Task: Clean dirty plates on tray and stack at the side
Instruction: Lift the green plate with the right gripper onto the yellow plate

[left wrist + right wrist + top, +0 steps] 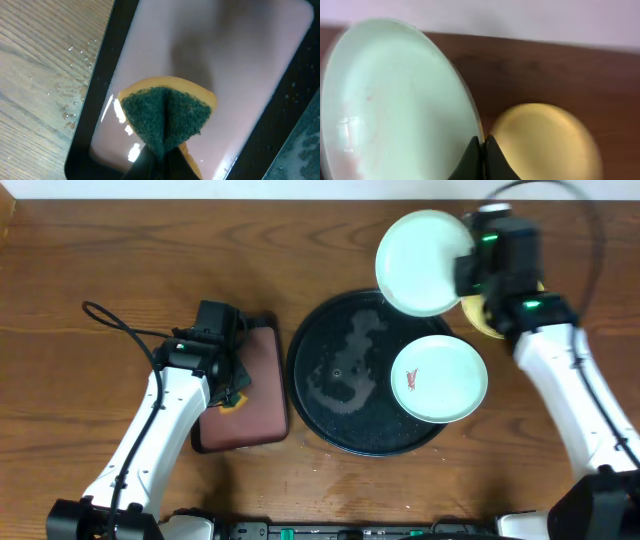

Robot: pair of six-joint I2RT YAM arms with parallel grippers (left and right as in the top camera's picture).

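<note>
Mint plate (425,248) in right jaws, sponge (167,117) in left jaws

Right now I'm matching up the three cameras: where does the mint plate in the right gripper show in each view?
Overhead: held mint plate top right, at the black tray's upper edge, pinched by the right gripper.
Left wrist: not in it.
Right wrist: fills the left half.
Shared landmark: yellow plate, beside it overhead and lower right in right wrist.
</note>
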